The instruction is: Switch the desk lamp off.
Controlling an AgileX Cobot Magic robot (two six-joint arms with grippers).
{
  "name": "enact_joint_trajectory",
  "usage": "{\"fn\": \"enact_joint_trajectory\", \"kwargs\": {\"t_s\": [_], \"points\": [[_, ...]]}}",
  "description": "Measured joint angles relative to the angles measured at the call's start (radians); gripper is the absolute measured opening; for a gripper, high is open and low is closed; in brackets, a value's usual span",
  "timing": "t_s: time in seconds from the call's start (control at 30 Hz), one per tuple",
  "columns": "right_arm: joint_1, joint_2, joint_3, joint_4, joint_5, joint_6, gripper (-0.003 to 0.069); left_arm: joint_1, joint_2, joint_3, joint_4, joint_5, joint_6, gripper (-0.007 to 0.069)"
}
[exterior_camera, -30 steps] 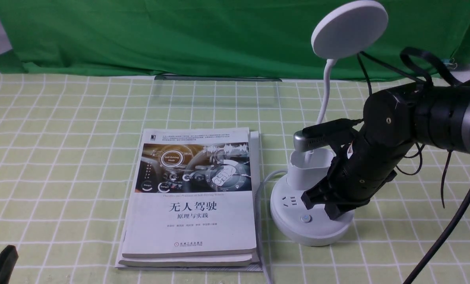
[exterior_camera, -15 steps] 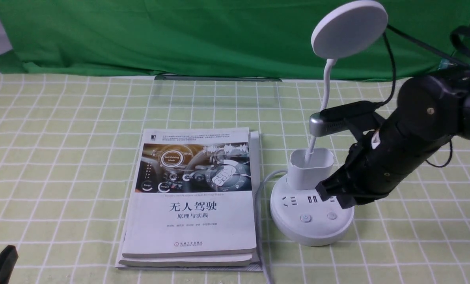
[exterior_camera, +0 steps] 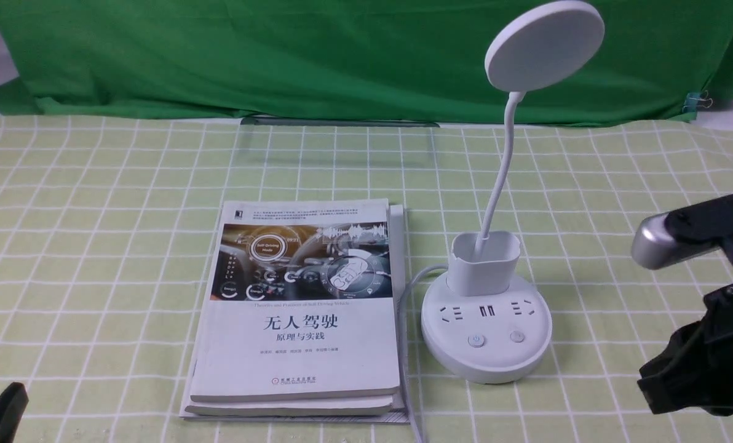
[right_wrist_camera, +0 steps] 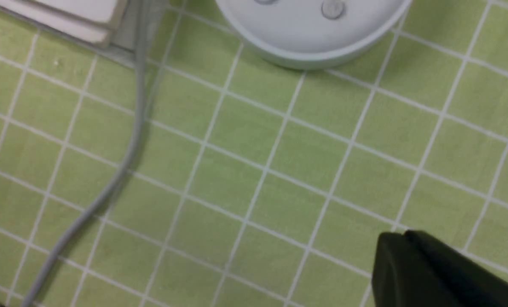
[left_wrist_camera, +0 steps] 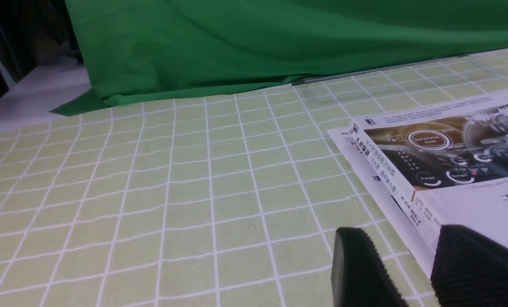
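We locate the buttons (exterior_camera: 477,340) of the desk lamp (exterior_camera: 484,271) left of the nearer right gripper (exterior_camera: 652,387) (jaws closed, empty), well apart.

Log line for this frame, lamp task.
white disc-head desk lamp: upright, untouched | right hand: shut, apart from lamp | left hand: open, left of white paperback book

Coming from the right, my right pincer (exterior_camera: 655,384) has bare checkered surface (exterior_camera: 588,203) all the way to the desk lamp (exterior_camera: 486,351), nothing in between. The lamp's left side is tighter: the grey cable (right_wrist_camera: 138,106) runs down the narrow gap beside the stack of books (exterior_camera: 299,344). The cup, neck and disc head crowd the rear of the base, while the front is open from above. My left pincer (left_wrist_camera: 401,238) has the books right ahead and open cloth to their left.
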Motion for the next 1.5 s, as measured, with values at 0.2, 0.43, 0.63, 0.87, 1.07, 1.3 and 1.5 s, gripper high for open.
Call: {"fn": "enact_joint_trajectory", "kwargs": {"t_s": [0.2, 0.43, 0.63, 0.87, 1.07, 1.3, 1.5], "points": [[0.000, -0.092, 0.001, 0.000, -0.076, 0.000, 0.0070, 0.000, 0.000, 0.000, 0.000, 0.000, 0.000, 0.0242], [-0.037, -0.263, 0.077, -0.012, -0.136, -0.053, 0.0041, 0.000, 0.000, 0.000, 0.000, 0.000, 0.000, 0.0242], [-0.173, -0.604, 0.368, -0.021, -0.282, -0.069, 0.0041, 0.000, 0.000, 0.000, 0.000, 0.000, 0.000, 0.0242], [-0.270, -0.929, 0.700, -0.028, -0.470, -0.070, 0.0041, 0.000, 0.000, 0.000, 0.000, 0.000, 0.000, 0.0242], [-0.278, -1.059, 0.839, -0.033, -0.530, -0.070, 0.0041, 0.000, 0.000, 0.000, 0.000, -0.001, 0.000, 0.0242], [-0.286, -1.061, 0.846, -0.047, -0.573, -0.121, 0.0041, 0.000, 0.000, 0.000, 0.000, -0.001, 0.000, 0.0242], [-0.287, -1.061, 0.846, -0.047, -0.573, -0.130, 0.0042, 0.000, 0.000, 0.000, 0.000, -0.001, 0.000, 0.0242]]}}
